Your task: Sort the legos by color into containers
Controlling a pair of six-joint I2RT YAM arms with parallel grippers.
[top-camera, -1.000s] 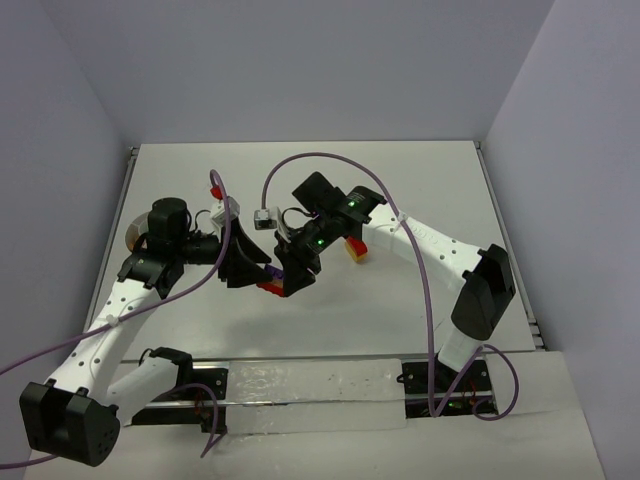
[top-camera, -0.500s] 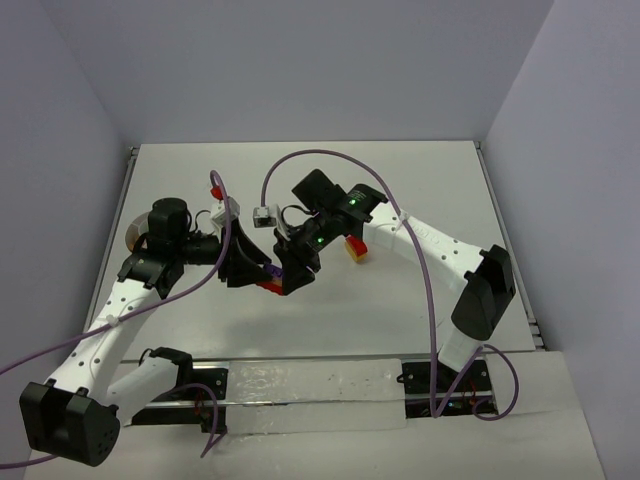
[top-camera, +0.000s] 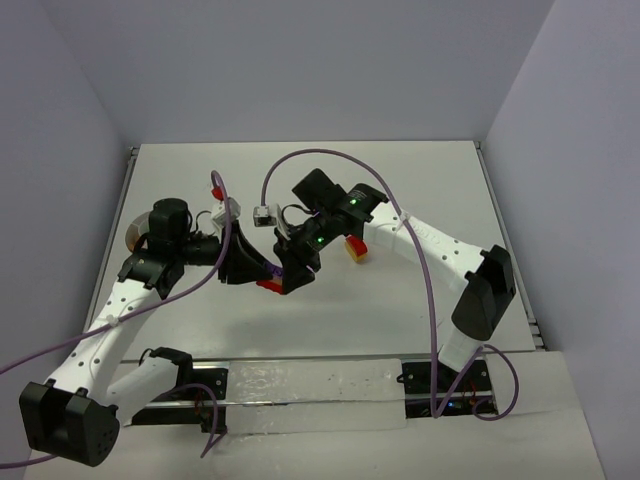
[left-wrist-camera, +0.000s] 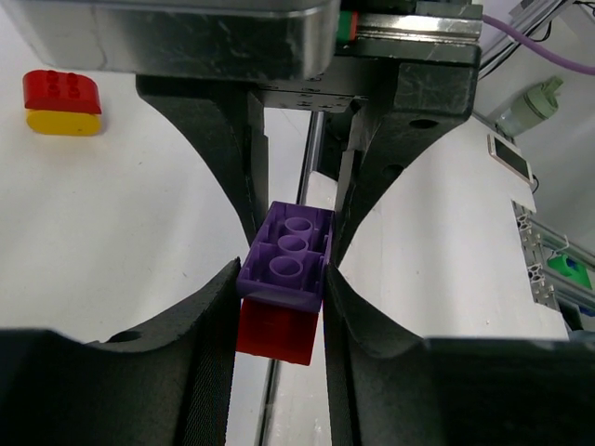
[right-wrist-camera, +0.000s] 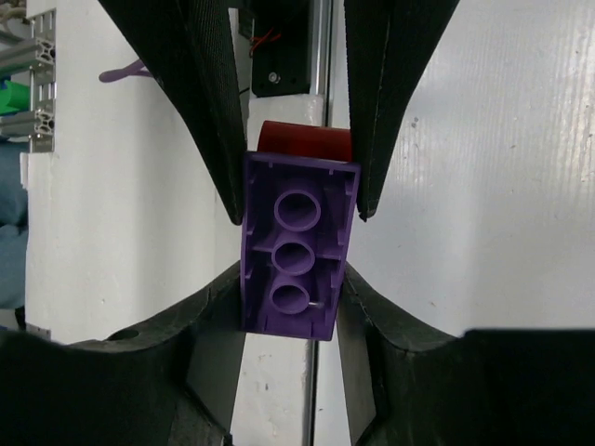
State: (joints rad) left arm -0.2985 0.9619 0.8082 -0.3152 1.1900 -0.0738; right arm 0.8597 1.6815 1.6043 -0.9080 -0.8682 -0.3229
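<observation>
Top cam: white table [top-camera: 420, 190], plain grey-lilac walls [top-camera: 300, 70] on three sides, purple cables [top-camera: 425, 290] looping off both arms. The arms meet mid-table, a bit left of centre. left gripper [top-camera: 252, 268] and right gripper [top-camera: 288, 276] are tip to tip with the purple brick [top-camera: 272, 271] between them and a red brick [top-camera: 268, 286] right against it. The pair is lifted off the surface. red-and-yellow brick [top-camera: 354, 251] lies on the table beside the right wrist. lone red piece [top-camera: 216, 187] sits further back by the left arm's cable. white tub [top-camera: 132, 232] is at the left edge, mostly hidden behind the left arm; contents not visible.

Left wrist: its own fingers [left-wrist-camera: 209, 372] press both sides of the purple brick's near end, hollow side facing the camera, with the red brick stuck beneath and also between them. The right gripper's fingers pinch the far end. White tabletop behind, with the red-and-yellow brick on it.

Right wrist: its own fingers [right-wrist-camera: 209, 362] are clamped on the purple brick's near end, and the left fingers touch its far corners. aluminium extrusion [right-wrist-camera: 28, 65] runs past the table edge.
</observation>
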